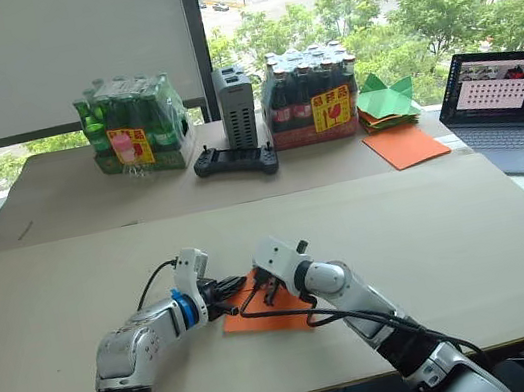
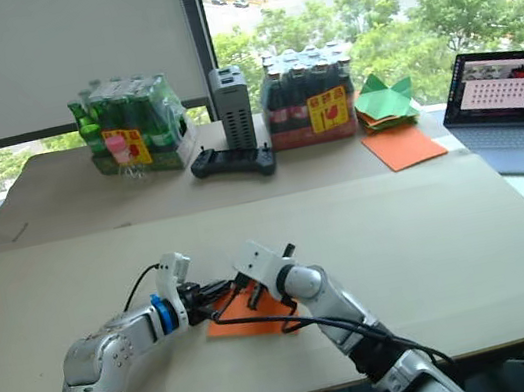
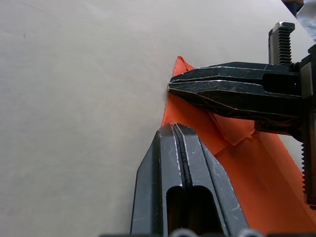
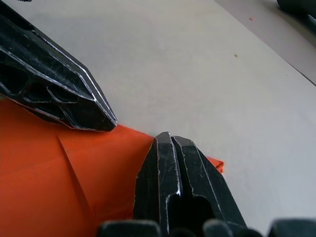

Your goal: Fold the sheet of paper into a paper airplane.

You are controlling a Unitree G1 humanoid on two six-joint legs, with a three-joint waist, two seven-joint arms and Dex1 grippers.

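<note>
Fingers of both grippers are pressed shut, the left gripper (image 3: 183, 129) and right gripper (image 4: 170, 140) bearing on the sheet of paper (image 1: 274, 312), flat on the near counter (image 1: 475, 250). Seemingly mid-fold; next comes pressing the crease. Wrist views reveal creases; head views add distant bottle packs (image 1: 134, 125).

bare table (image 1: 430, 227) ahead, bottle packs (image 1: 133, 127) far back

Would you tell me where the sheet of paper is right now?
The sheet of paper lies on the near table, between the left gripper and right gripper.
</note>
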